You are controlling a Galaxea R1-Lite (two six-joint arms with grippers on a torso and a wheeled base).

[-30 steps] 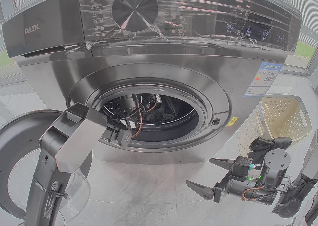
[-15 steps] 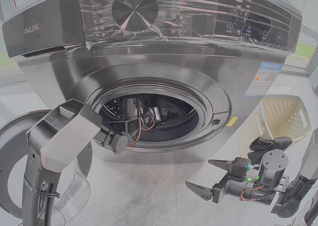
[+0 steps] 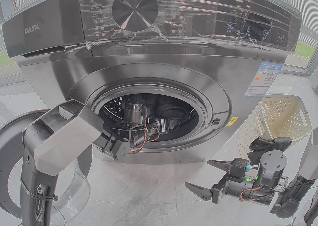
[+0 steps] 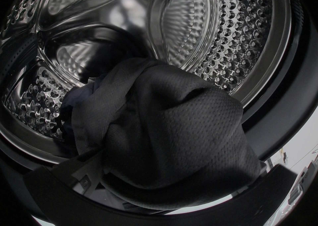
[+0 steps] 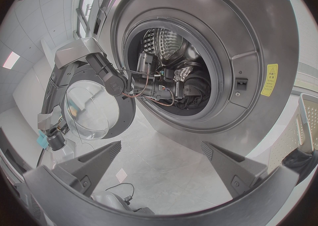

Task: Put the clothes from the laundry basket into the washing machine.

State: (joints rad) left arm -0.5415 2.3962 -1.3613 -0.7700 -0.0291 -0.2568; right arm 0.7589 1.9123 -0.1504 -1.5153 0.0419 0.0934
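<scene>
The washing machine (image 3: 159, 71) stands with its round door (image 3: 13, 143) swung open to the left. My left arm reaches into the drum (image 4: 232, 21), and my left gripper (image 3: 174, 124) is low inside the opening. A black mesh garment (image 4: 172, 130) lies over the gripper and hides most of it. One finger (image 4: 86, 173) shows in its wide position, so the gripper is open. My right gripper (image 3: 197, 173) is open and holds nothing, above the floor in front of the machine. Behind it, another black garment (image 3: 270, 144) hangs over the cream laundry basket (image 3: 304, 117).
The open door (image 5: 91, 110) with its glass bowl stands beside my left arm. The basket sits against the machine's right front corner. Grey tiled floor (image 3: 149, 190) lies bare between the machine and my right gripper.
My left arm's elbow dropped and swung left, and its gripper pushed lower and to the right inside the drum. The dark garment it held now lies in the drum. My right gripper sank slightly.
</scene>
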